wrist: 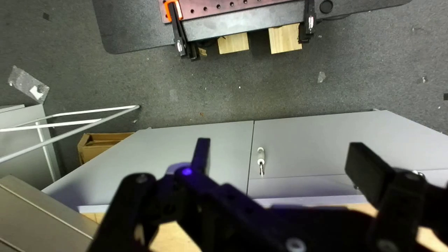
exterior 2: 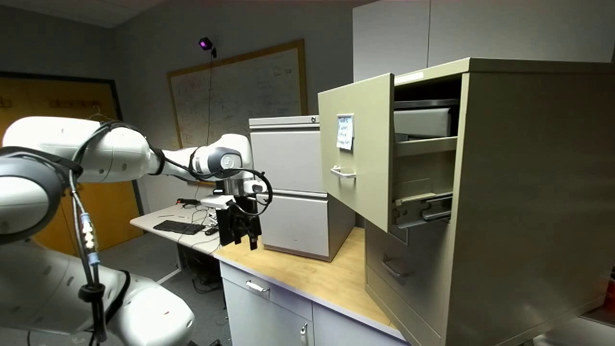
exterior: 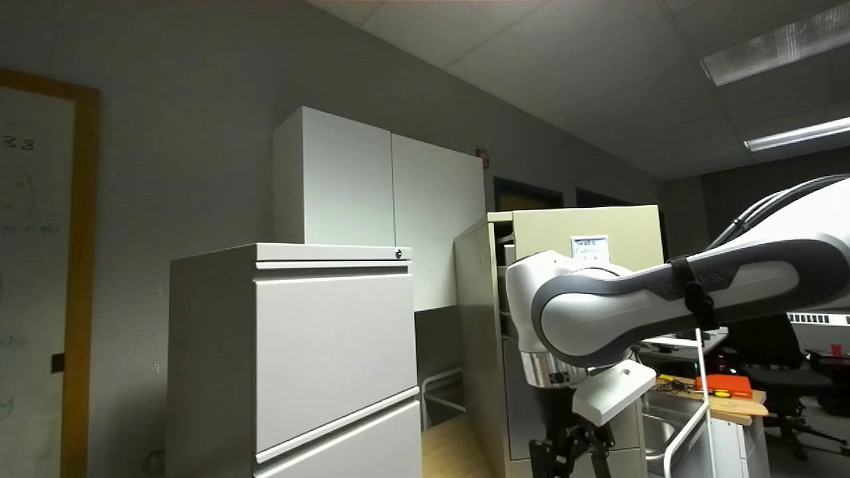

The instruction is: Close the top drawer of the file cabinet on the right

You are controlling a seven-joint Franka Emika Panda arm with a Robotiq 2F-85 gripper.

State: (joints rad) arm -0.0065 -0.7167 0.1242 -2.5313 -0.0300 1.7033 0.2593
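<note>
Top drawer (exterior 2: 370, 158) of the tan file cabinet (exterior 2: 528, 192) is well out: its front stands clear of the cab. body, silvery handle (exterior 2: 342, 173) on it & handwritten label (exterior 2: 345, 132) above that. Thru the gap btwn front & body, a pale box-like item (exterior 2: 423, 122) shows above a beige side rail (exterior 2: 425, 147); can't tell what it is. Lower drawer (exterior 2: 420, 259), directly below, is closed. Next to the file cab., pale grey cabinet (exterior 2: 288, 158) stands on the wood countertop (exterior 2: 288, 269), both visible drawers closed. White cupboard (exterior: 345, 186) has its doors closed too. Wrist view has a brown box (wrist: 96, 154) low down; contents unclear.

Arm (exterior 2: 127, 156) reaches out at abt drawer ht., wrist bent so the gripper (wrist: 283, 157) points down, in front of the grey cab. & apart from the top drawer. Fingers (wrist: 367, 171) are spread wide, clearest in wrist view, w/ counter edge & floor beyond.
</note>
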